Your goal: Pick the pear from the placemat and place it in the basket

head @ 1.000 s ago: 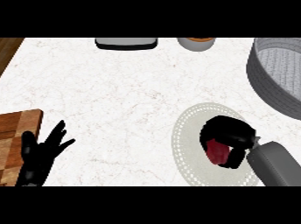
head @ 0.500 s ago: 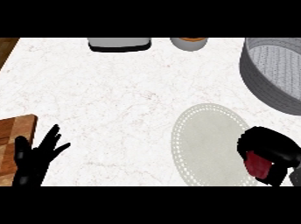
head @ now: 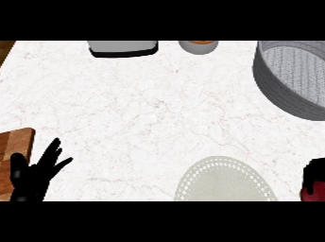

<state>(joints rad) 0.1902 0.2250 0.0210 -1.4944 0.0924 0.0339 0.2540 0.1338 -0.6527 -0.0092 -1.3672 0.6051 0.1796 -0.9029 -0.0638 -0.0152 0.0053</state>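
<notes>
My right hand shows at the lower right edge, its black fingers curled round a dark red pear that peeks out beneath them. It is just right of the round pale placemat, which lies bare at the bottom middle. The grey basket stands at the upper right, well beyond the hand. My left hand rests open at the lower left, fingers up, beside the wooden board.
A wooden cutting board lies at the lower left edge. At the back edge stand a grey and black appliance and a small cup. White marble counter spreads between them.
The view has shifted, so the placemat now sits lower and the basket slightly further left. My right hand lifted the pear off the placemat and carried it to the right edge.
</notes>
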